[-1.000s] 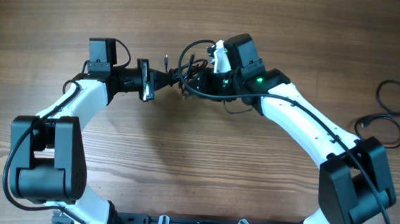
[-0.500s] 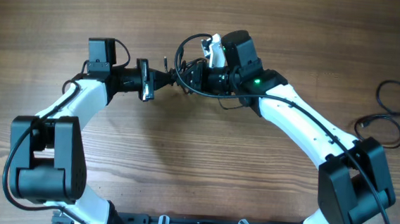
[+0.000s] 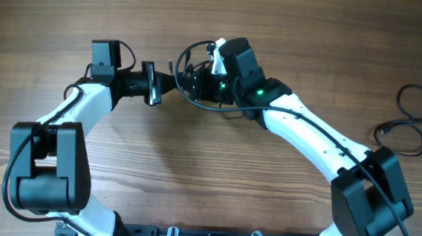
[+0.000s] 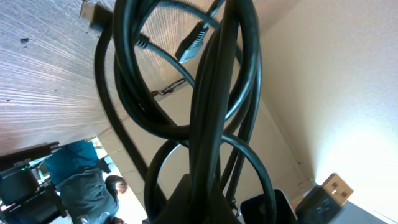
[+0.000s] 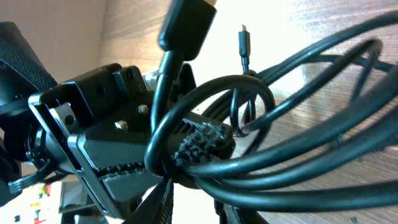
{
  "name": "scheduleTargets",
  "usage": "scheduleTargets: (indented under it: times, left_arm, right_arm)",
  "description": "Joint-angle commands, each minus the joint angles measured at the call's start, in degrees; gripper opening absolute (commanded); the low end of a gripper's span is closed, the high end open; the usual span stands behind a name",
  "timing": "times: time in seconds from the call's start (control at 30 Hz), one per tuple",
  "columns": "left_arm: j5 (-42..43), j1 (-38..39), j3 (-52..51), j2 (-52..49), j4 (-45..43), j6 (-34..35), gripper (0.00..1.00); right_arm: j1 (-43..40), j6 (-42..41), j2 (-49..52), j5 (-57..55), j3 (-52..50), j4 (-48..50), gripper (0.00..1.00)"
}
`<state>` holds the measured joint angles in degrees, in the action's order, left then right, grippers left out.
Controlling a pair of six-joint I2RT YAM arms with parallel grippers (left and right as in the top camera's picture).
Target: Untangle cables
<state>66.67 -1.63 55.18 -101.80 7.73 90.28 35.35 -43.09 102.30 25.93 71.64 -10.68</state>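
You have the cables (image 3: 187, 78) bunched in a tangle at the far middle of the bench (image 3: 207, 177), hanging between your two claws. Your left claw (image 3: 170, 85) comes in from the left and is shut among the strands; its ribbed fingertip (image 5: 200, 147) sits inside a loop. Your right claw (image 3: 196, 85) is buried in the tangle from the right, and you cannot tell whether it grips. One loose cable (image 3: 386, 129) lies well apart, far right.

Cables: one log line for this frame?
cables: tangled, between grippers | left gripper: shut among cables | right gripper: part open among cables | loose cable: far right, untouched
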Motion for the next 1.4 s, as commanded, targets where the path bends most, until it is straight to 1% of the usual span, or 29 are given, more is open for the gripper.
scheduleTargets:
  times: [0.0, 0.1, 0.23, 0.27, 0.37, 0.4, 0.5, 0.53, 0.6, 0.63, 0.67, 0.77, 0.93, 0.97, 1.07, 1.1, 1.17, 1.2, 1.27, 1.3, 1.37]
  left_arm:
    - [4.83, 0.61, -0.11, 0.44, 0.15, -1.42, 0.04]
    - [4.57, 0.61, -0.11, 0.44, 0.15, -1.42, 0.04]
    - [4.59, 0.61, -0.11, 0.44, 0.15, -1.42, 0.04]
    - [4.59, 0.61, -0.11, 0.44, 0.15, -1.42, 0.04]
    - [4.59, 0.61, -0.11, 0.44, 0.15, -1.42, 0.04]
    - [4.59, 0.61, -0.11, 0.44, 0.15, -1.40, 0.04]
    - [4.61, 0.61, -0.11, 0.44, 0.15, -1.42, 0.04]
    - [4.61, 0.61, -0.11, 0.44, 0.15, -1.42, 0.04]
    - [4.61, 0.61, -0.11, 0.44, 0.15, -1.40, 0.04]
    - [4.61, 0.59, -0.11, 0.44, 0.15, -1.40, 0.04]
    - [4.61, 0.61, -0.11, 0.44, 0.15, -1.40, 0.04]
    - [4.61, 0.59, -0.11, 0.44, 0.15, -1.40, 0.04]
    - [3.96, 0.61, -0.11, 0.44, 0.13, -1.42, 0.04]
    - [3.85, 0.61, -0.11, 0.44, 0.13, -1.42, 0.04]
    - [3.52, 0.61, -0.11, 0.44, 0.13, -1.42, 0.04]
    - [3.37, 0.59, -0.11, 0.44, 0.13, -1.40, 0.04]
    - [3.32, 0.59, -0.11, 0.44, 0.15, -1.40, 0.04]
    - [3.32, 0.59, -0.11, 0.44, 0.15, -1.40, 0.04]
    - [3.30, 0.59, -0.11, 0.44, 0.15, -1.40, 0.04]
    - [3.28, 0.59, -0.11, 0.44, 0.13, -1.40, 0.04]
    - [2.60, 0.59, -0.11, 0.44, 0.13, -1.40, 0.04]
  right_arm:
    - [0.98, -1.14, 0.46, -6.43, -0.02, 3.65, 0.24]
    - [2.54, -2.03, 0.46, -6.47, -0.02, 5.46, 0.25]
    - [3.87, -1.84, 0.46, -6.51, -0.02, 4.63, 0.25]
    - [4.17, -1.14, 0.46, -6.71, -0.02, 4.63, 0.25]
    - [5.20, 3.52, 0.68, -7.58, -0.02, 6.38, 0.32]
    - [5.35, 5.01, 0.72, -7.56, -0.02, 6.58, 0.31]
    - [5.68, 8.74, 1.05, -7.54, -0.02, 5.44, 0.26]
    - [5.68, 9.81, 1.27, -7.52, -0.02, 4.96, 0.21]
    - [5.68, 12.22, 1.36, -7.02, -0.02, 4.33, 0.17]
    - [5.64, 14.10, 1.31, -5.55, -0.02, 4.22, 0.14]
    - [5.42, 15.15, 1.29, -3.93, -0.02, 3.85, 0.05]
    - [4.20, 15.21, 1.29, 2.38, -0.02, 1.44, 0.04]
    - [2.40, 19.74, 1.27, 10.36, -0.02, -4.15, 0.04]
    - [2.01, 20.72, 1.20, 13.07, -0.02, -4.61, 0.04]
    - [-0.15, 24.70, 1.07, 26.75, -0.02, -5.09, 0.04]
    - [-0.92, 25.77, 1.07, 29.16, -0.02, -5.86, 0.04]
    - [-2.19, 27.02, 1.07, 29.57, -0.02, -9.27, 0.04]
    - [-2.54, 29.27, 1.07, 30.32, -0.02, -11.26, 0.04]
    - [-3.13, 37.97, 1.07, 34.56, -0.02, -17.38, 0.04]
    - [-3.26, 42.45, 1.07, 34.56, -0.02, -21.09, 0.04]
    - [-3.63, 48.26, 1.07, 34.58, -0.02, -26.93, 0.04]
